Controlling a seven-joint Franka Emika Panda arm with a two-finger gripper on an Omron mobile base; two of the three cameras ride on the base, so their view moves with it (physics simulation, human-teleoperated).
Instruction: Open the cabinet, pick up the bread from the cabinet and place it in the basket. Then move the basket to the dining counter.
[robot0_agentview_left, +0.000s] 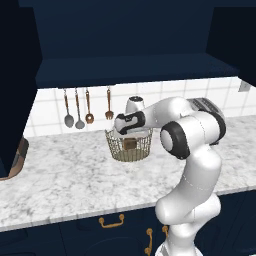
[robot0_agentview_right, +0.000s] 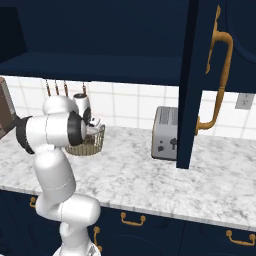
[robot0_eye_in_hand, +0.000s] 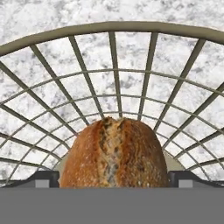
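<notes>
Inside the basket (robot0_eye_in_hand: 39, 41), the gripper (robot0_eye_in_hand: 113, 180) is releasing the bread (robot0_eye_in_hand: 113, 153), fingers spread wide at three and nine o'clock; next, gripping the rim.

I see the bread (robot0_eye_in_hand: 114, 153) lying in the basket (robot0_agentview_left: 129, 146), between my claw (robot0_eye_in_hand: 113, 178) tips, which stand either side of it. The basket sits on the surface (robot0_agentview_left: 75, 175) near the far wall, under the open cabinet (robot0_agentview_right: 100, 35). Utensils (robot0_agentview_left: 85, 107) hang on the wall left of it. A toaster (robot0_agentview_right: 165, 133) stands well to its right, beside the open cabinet door (robot0_agentview_right: 200, 80).
</notes>
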